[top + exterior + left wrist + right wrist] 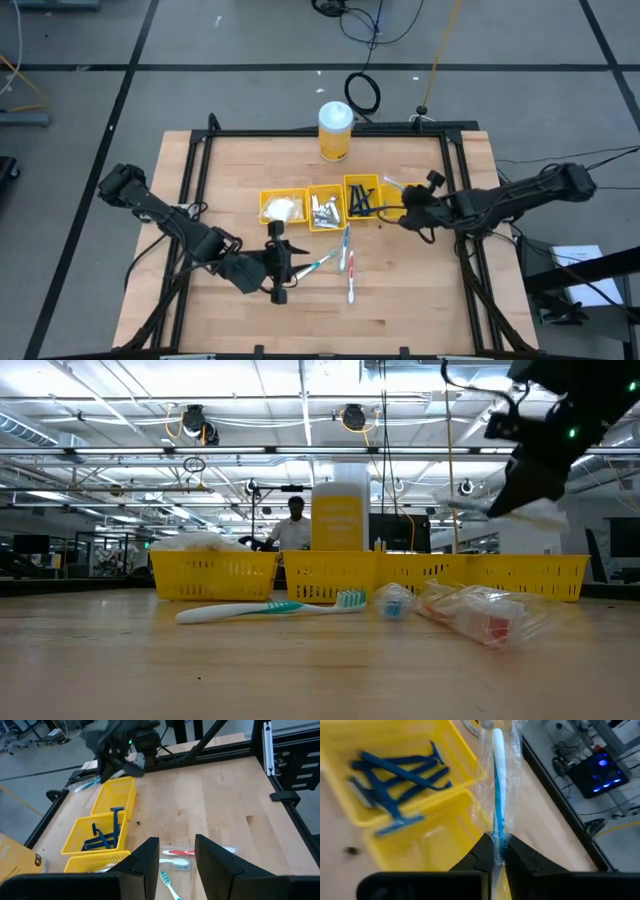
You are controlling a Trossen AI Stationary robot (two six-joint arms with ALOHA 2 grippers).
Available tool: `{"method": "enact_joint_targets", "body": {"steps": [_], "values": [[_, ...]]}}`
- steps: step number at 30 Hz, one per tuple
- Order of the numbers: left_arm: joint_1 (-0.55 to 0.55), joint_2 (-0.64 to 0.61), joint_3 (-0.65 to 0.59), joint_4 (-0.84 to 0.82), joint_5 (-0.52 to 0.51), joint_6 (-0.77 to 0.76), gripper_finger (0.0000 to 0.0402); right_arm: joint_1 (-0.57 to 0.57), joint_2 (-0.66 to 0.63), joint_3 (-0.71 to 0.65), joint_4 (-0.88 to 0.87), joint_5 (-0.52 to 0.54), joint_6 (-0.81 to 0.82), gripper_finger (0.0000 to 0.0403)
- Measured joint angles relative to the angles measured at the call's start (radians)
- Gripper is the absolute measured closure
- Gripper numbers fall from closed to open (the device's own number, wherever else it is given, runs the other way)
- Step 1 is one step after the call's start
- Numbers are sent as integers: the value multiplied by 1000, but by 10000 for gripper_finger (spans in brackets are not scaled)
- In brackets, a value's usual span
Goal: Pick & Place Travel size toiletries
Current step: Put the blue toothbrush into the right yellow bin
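Right wrist view: wrapped toothbrush (498, 780) clamped in right gripper (496, 851), over empty end bin (435, 840) beside razor bin (395, 750) | left gripper (175, 857) fingers apart, idle nr loose toothbrushes (180, 853) | tip: centre over bin, lower, then release.

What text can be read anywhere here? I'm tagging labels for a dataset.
None can be read.
Yellow canister: dark print on its label, too blurred to read.
Wrapped toothbrush held in the right gripper: no print visible.
Yellow bins: no markings.
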Motion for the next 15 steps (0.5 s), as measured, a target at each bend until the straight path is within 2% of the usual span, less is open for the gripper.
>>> {"method": "enact_joint_targets", "body": {"steps": [8, 15], "values": [[0, 0, 0, -5, 0, -1, 277, -88, 0, -137, 203, -72, -61, 377], [0, 0, 0, -5, 0, -1, 277, -102, 0, -158, 278, -76, -58, 328]]}}
